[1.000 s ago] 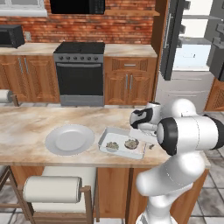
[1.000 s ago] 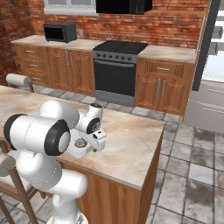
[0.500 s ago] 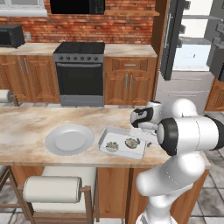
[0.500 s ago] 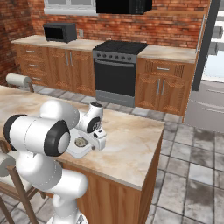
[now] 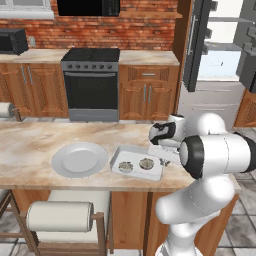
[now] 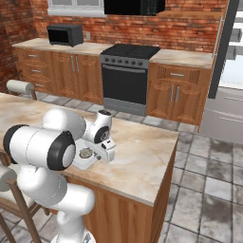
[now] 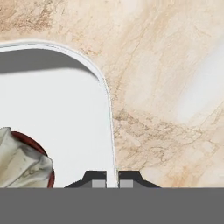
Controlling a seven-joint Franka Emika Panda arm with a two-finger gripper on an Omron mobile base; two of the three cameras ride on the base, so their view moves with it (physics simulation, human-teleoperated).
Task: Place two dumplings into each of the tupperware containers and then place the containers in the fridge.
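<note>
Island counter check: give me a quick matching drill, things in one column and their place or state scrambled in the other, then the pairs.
Things:
1. round plate
2. tupperware container
3. claw
4. fridge

Places or states:
A. door standing open, white inside
B. shut on the tray's rim
C. bare, at the tray's left in the left base view
D. holds two dumplings

Pairs: 1-C, 2-D, 3-B, 4-A
</note>
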